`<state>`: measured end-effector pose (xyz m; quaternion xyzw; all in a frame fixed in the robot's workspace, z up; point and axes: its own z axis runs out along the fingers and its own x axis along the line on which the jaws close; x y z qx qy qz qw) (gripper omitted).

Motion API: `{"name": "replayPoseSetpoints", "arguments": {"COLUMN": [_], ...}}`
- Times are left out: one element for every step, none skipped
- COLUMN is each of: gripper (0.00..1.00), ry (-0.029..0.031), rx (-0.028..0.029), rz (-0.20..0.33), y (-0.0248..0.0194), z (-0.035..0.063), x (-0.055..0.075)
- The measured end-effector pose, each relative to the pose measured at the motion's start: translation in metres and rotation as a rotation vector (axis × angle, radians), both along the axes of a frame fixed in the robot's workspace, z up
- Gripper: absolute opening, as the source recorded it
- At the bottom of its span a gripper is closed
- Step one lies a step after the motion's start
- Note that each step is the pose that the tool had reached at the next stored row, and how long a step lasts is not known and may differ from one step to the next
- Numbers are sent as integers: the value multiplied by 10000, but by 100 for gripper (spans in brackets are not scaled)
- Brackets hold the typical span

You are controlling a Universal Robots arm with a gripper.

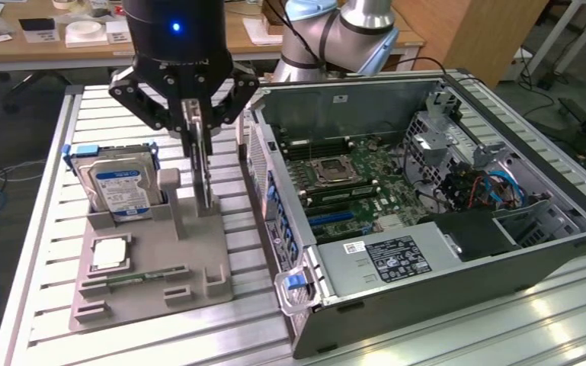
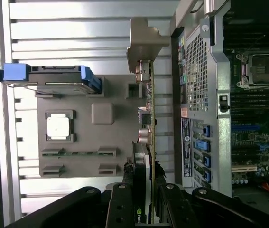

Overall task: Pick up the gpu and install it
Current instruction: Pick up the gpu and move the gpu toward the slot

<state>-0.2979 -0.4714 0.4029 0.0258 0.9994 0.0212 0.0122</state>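
The gpu (image 1: 204, 171) is a thin card standing on edge, its lower end at the grey holder plate (image 1: 150, 267) beside the open computer case (image 1: 536, 236). My gripper (image 1: 197, 130) comes down from above and is shut on the card's top edge, one finger on each side. In the wrist view the gpu (image 2: 149, 118) runs away from the gripper (image 2: 146, 173), and its silver bracket (image 2: 143, 42) is at the far end. I cannot tell whether the card is lifted clear of the holder. The motherboard (image 1: 353, 179) lies exposed inside the case.
On the holder plate, a hard drive (image 1: 120, 187) with blue rails stands upright. A processor chip (image 1: 110, 255) lies flat there too, and a memory stick (image 1: 145, 276) stands on its long edge. The case's rear panel (image 2: 198, 71) stands close beside the card. Desks with clutter are behind the slatted table (image 1: 59, 229).
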Motion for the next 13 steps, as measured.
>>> {"name": "replayPoseSetpoints", "arguments": {"gripper": [27,27,27,27,27,27,27,27,27,27,27,27,27], "ry": [-1,-1,-2,-2,-2,-1,-1,-1,1,2,1,0,0], "rx": [1,1,2,2,2,1,1,1,-2,-2,-1,0,0], "rz": [0,0,0,0,0,0,0,-1,0,0,0,0,0], "y": [0,0,0,0,0,0,0,0,0,0,0,0,0], "z": [16,23,22,22,22,23,23,24,32,48,66,89,115], "x": [0,0,0,0,0,0,0,0,0,0,0,0,0]}}
